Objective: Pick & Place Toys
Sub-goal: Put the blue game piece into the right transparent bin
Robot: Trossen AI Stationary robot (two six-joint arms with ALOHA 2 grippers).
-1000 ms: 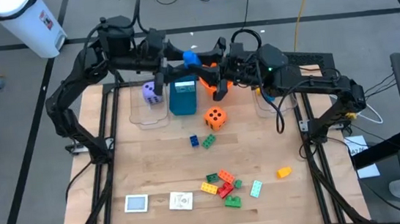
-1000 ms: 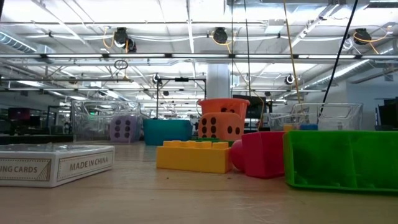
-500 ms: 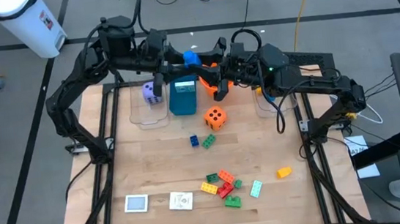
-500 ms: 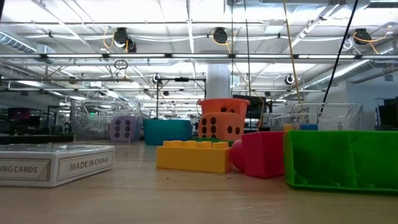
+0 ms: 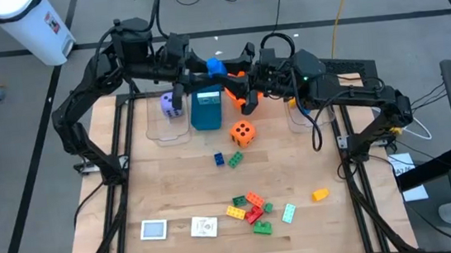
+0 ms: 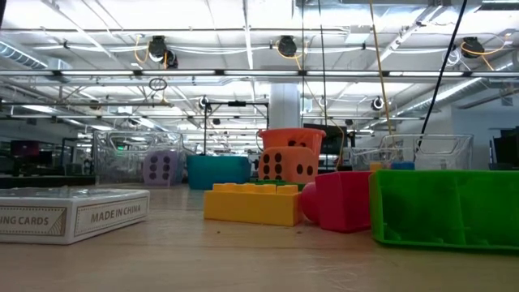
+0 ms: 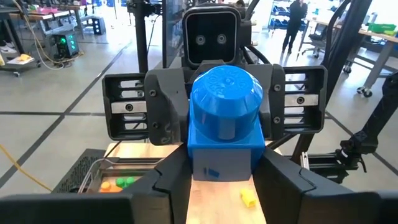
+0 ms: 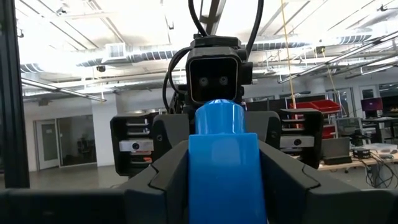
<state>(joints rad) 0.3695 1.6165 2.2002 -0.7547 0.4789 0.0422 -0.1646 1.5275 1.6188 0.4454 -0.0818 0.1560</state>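
A blue brick (image 5: 215,65) with one round stud on top is held in the air between the two arms, above the far part of the worktop (image 5: 173,190), over the teal box (image 5: 206,110). The left tool (image 5: 201,66) and the right tool (image 5: 232,68) face each other, and both are clamped on the blue brick; each wrist view shows it between that arm's fingers (image 7: 165,180) (image 8: 163,177).

The worktop is of light wood, in a big hall with a grey floor and ceiling lamps.

On the worktop I count one orange die (image 5: 243,132) near the middle and one purple die (image 5: 171,103) inside a clear bin (image 5: 168,130) at the far left. Two small bricks (image 5: 227,159), blue and green, lie just before the orange die. A heap of about six bricks (image 5: 253,211) is near the front edge, one yellow brick (image 5: 320,193) apart to the right. Two white cards (image 5: 180,228) lie at the front left. One white bucket (image 5: 29,25) stands on the floor.
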